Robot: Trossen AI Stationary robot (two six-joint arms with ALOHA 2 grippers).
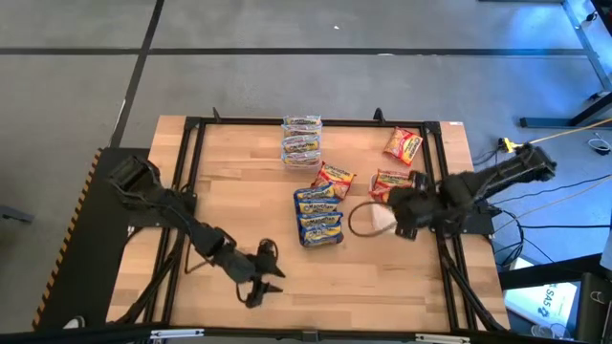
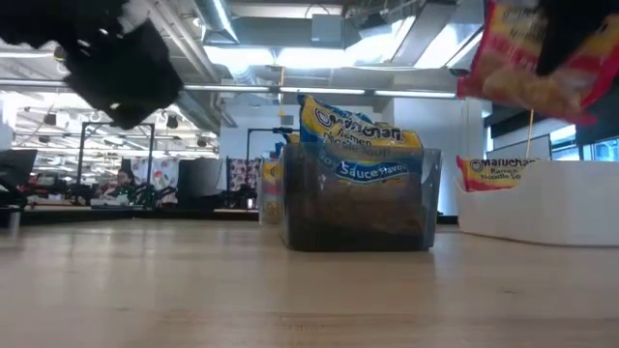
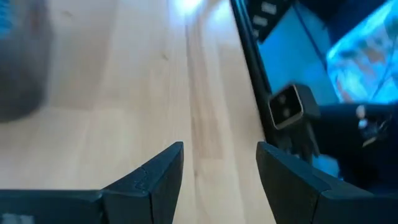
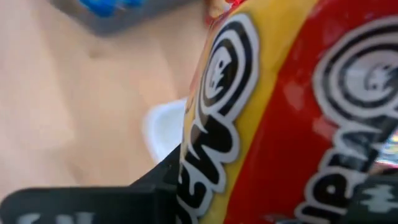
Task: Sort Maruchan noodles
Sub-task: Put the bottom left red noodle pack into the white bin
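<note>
Wooden table, right claw pinching red-banded noodle packet raised on edge, left claw spread, empty.

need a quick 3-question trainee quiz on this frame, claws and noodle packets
1. True or false: the left claw is gripping a noodle packet.
2. The packet in the right claw has which main label colour? A blue, B red, C green.
3. Short answer: does that packet touch the table?

Key: 1 false, it is open and empty over bare wood. 2 B. 3 no, the low view shows it held well above the tabletop.
</note>
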